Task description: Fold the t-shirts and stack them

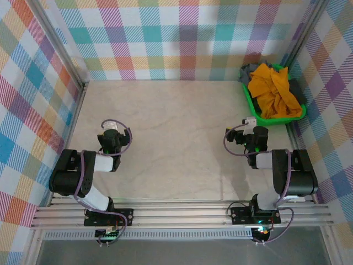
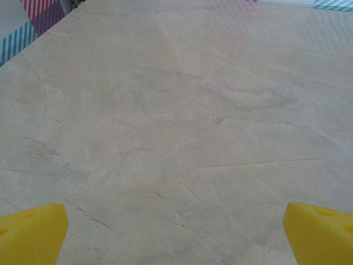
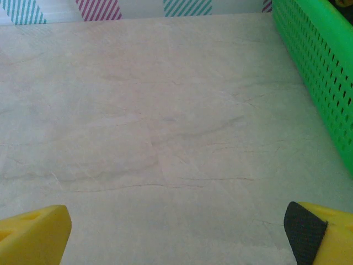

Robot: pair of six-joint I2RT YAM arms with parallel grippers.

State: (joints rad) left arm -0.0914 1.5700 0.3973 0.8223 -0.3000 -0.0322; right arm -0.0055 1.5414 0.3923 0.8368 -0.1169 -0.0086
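Note:
The t-shirts lie crumpled in a green basket [image 1: 278, 119] at the table's far right corner. A mustard-orange t-shirt [image 1: 269, 88] is on top, with a grey one [image 1: 297, 89] showing at its right edge. My left gripper [image 1: 112, 127] sits low over the bare table at the near left. In the left wrist view it [image 2: 176, 237] is open, its yellow fingertips [image 2: 33, 234] wide apart with only tabletop between them. My right gripper [image 1: 249, 123] rests at the near right, a little short of the basket. It [image 3: 176, 237] is open too, with nothing between its fingertips [image 3: 33, 234].
The marble-look tabletop [image 1: 176, 138] is boxed in by checked walls on three sides. The basket's perforated green wall [image 3: 314, 61] stands close on the right of my right gripper. Metal rails [image 1: 176, 215] carry both arm bases along the near edge.

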